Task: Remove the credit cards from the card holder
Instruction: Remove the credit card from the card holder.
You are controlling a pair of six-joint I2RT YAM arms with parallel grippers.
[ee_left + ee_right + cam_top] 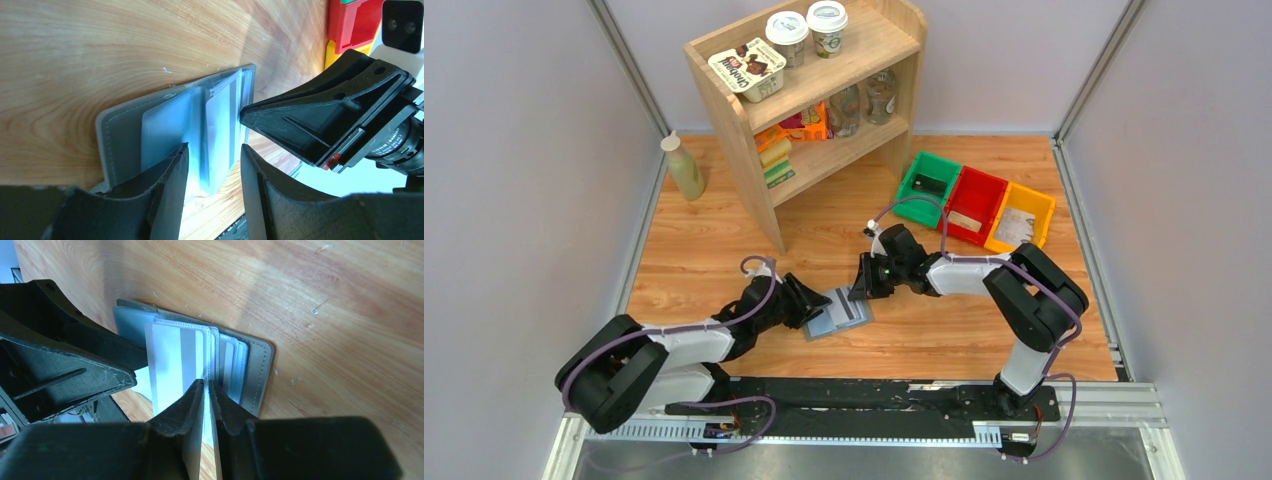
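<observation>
The card holder (842, 312) lies open like a book on the wooden counter (724, 250), near the front and between my two arms, grey cover down and pale blue-grey pockets facing up. My left fingers (814, 303) come at it from the left and sit low at its edge. They are parted with a clear gap, and the raised blue pocket leaf (165, 130) shows through that gap. Nothing is pinched there, and I cannot tell whether either tip touches the leaf. My right fingers (204, 389) reach in from the opposite side and are all but closed. They nip the near edge of a clear pocket leaf with a credit card (175, 360) inside, a whitish one with a broad grey stripe down its length. That card is still inside its pocket and overlaps the rest, and its far end is over the holder. The other pocket leaves (232, 365) are stacked just beside it, with only their rounded edges showing in steps against the grey cover. The two sets of fingers are close together over the holder but do not touch each other. Well off to the right and further back stand a green bin (929, 185), a red bin (974, 205) and a yellow bin (1022, 218) in a row, with a wooden shelf unit (824, 120) behind the holder.
</observation>
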